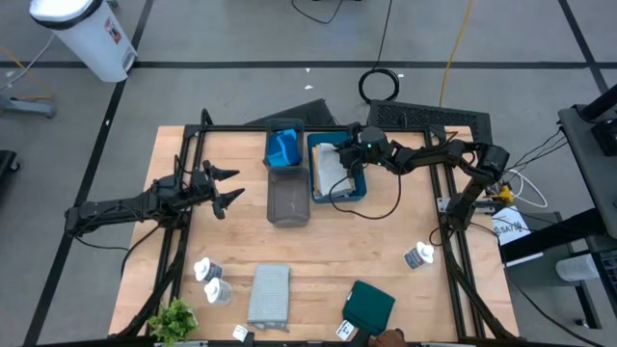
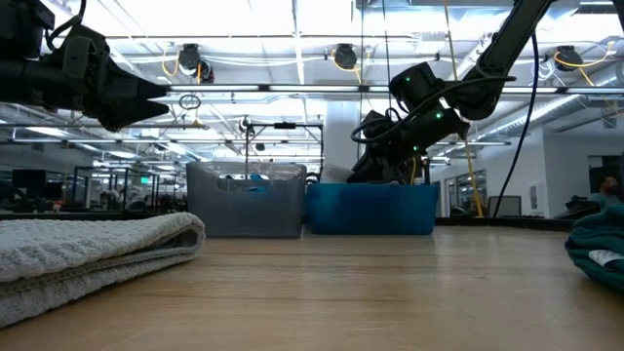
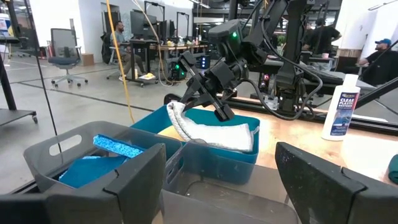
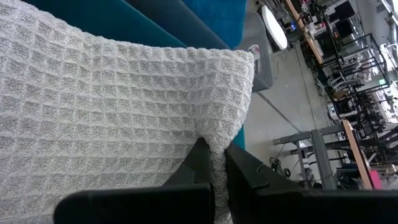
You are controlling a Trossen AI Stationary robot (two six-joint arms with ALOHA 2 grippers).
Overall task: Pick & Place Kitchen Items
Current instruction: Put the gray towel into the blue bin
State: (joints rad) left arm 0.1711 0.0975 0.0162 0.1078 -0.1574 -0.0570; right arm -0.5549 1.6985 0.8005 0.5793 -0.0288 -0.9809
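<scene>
A pale grey waffle cloth (image 1: 329, 169) lies in the teal tray (image 1: 339, 196) at the table's far middle. My right gripper (image 1: 349, 159) reaches into that tray from the right and is shut on the cloth (image 4: 124, 112). In the left wrist view the cloth's (image 3: 214, 134) far end curls up under the right gripper (image 3: 217, 106). My left gripper (image 1: 224, 189) hovers open at the left, level, with nothing between its fingers (image 3: 134, 180). A blue sponge (image 3: 118, 146) lies on a blue cloth in the far grey tray (image 1: 282, 146). My right gripper pinches a bunched bit of the cloth's edge near one corner (image 4: 214, 142) between its two fingers (image 4: 198, 163). The fingers slant down into the tray from the table's right. Most of the cloth rests in the teal tray; the held end (image 3: 177, 115) is raised.
A second grey tray (image 1: 287, 202) stands next to the teal one. Near the front edge lie a folded grey cloth (image 1: 269, 294), a dark teal cloth (image 1: 369, 304), white bottles (image 1: 207, 270) (image 1: 418, 255) and a green plant (image 1: 174, 318). Bare wood lies mid-table.
</scene>
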